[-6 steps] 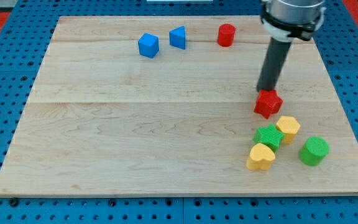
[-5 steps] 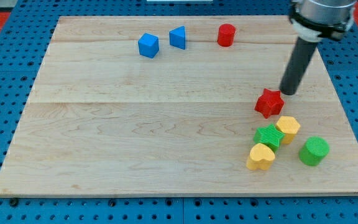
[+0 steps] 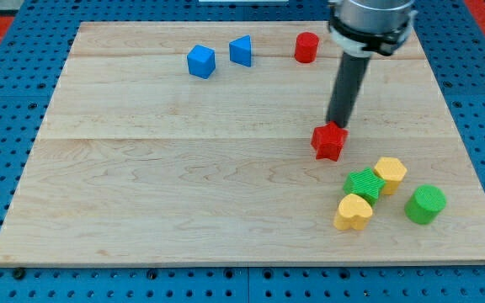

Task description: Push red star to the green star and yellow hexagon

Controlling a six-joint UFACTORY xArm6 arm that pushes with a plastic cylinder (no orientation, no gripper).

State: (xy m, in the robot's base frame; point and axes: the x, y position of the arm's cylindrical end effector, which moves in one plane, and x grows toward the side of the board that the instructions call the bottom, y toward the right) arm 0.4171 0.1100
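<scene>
The red star point(image 3: 329, 141) lies right of the board's middle. My tip point(image 3: 336, 124) touches its upper edge, just above it. The green star point(image 3: 364, 184) and the yellow hexagon point(image 3: 390, 174) sit together below and to the right of the red star, with a gap of bare wood between them and it.
A yellow heart point(image 3: 353, 211) touches the green star from below. A green cylinder point(image 3: 425, 204) stands at the right. A red cylinder point(image 3: 306, 47), a blue triangular block point(image 3: 241, 50) and a blue cube point(image 3: 200, 61) line the top of the wooden board point(image 3: 141, 168).
The red star has slid left, away from the yellow hexagon. My tip went right of the star, then came back to the star's top edge, further left.
</scene>
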